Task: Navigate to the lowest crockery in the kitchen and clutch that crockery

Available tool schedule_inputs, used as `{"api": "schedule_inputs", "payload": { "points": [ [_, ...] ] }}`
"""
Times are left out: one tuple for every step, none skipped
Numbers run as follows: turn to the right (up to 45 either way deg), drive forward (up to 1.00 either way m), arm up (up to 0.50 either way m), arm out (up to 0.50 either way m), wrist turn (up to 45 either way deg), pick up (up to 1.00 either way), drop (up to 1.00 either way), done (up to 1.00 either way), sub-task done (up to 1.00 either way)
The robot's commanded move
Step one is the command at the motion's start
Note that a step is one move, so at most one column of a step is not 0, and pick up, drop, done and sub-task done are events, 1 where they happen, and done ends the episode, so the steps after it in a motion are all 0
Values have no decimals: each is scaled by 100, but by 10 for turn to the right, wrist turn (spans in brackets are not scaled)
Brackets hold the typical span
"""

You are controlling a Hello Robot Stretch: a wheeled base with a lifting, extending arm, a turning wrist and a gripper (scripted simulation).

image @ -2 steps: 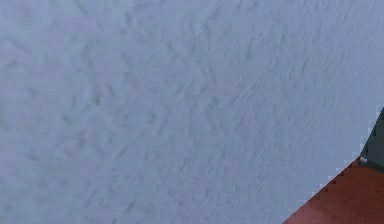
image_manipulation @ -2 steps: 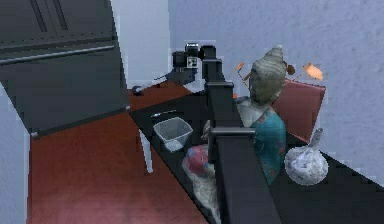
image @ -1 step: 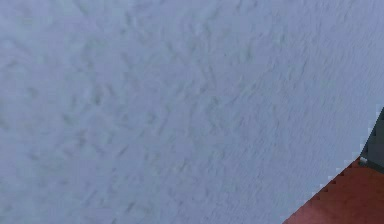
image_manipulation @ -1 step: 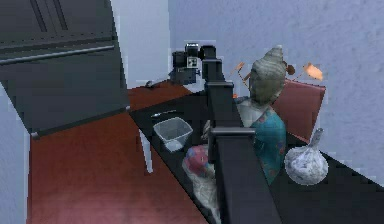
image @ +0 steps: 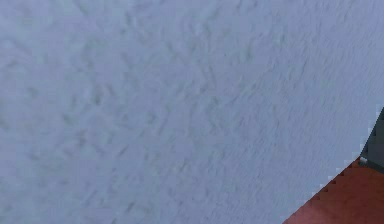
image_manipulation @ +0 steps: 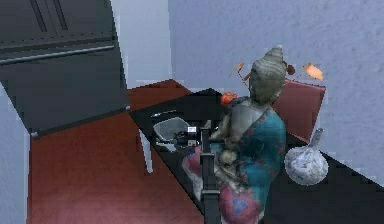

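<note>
arm side view: glossy black table [image_manipulation: 170, 108], rounded teal-robed statue [image_manipulation: 258, 140]; pincer [image_manipulation: 183, 133] hold: cannot tell.

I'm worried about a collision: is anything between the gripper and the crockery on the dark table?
Nothing visible stands between them: the gripper is right at a pale dish-like shape on the dark table. A statue in a teal dress stands close beside the arm, toward the arm side view's right.

forward view hugs a pale wall [image: 150, 100]; arm side view overlooks a dark table [image_manipulation: 185, 103]; both catch red floor [image: 345, 200].
</note>
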Motion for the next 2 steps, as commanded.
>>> {"api": "schedule_inputs", "payload": {
  "points": [
    [0,0,0,0,0,100,0,0,0],
    [0,0,10,0,0,0,0,0,0]
  ]
}}
